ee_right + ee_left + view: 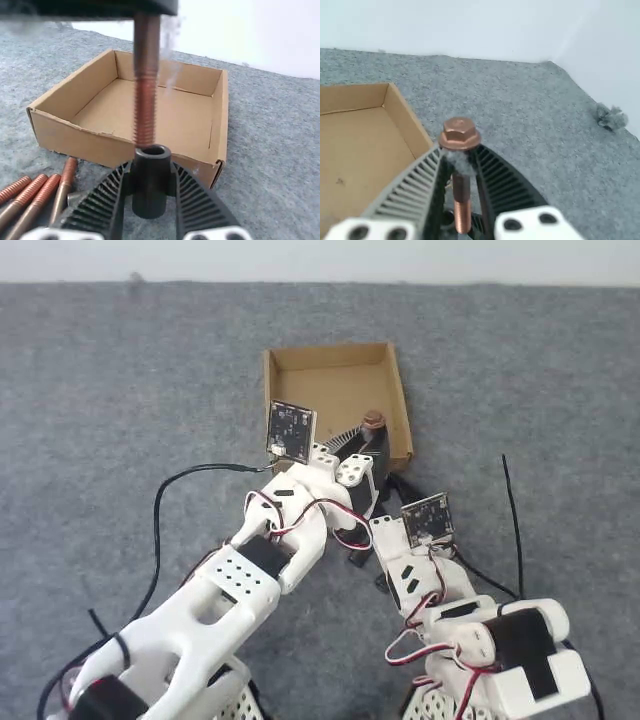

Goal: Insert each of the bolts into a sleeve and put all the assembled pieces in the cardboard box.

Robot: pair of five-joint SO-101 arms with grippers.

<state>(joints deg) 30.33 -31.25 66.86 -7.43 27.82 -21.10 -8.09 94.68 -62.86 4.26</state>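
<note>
Here, left gripper (460,165) clamped on bolt (460,134), its threaded tip at the mouth of sleeve (150,192) pinched by right gripper (150,172), cardboard box (335,350) at twelve o'clock beyond both.

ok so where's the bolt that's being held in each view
high view: bolt near the cardboard box's right wall.
left wrist view: bolt clamped in the left hand.
right wrist view: bolt, threaded end at the mouth of the sleeve in the right hand.
shared landmark: the cardboard box.
</note>
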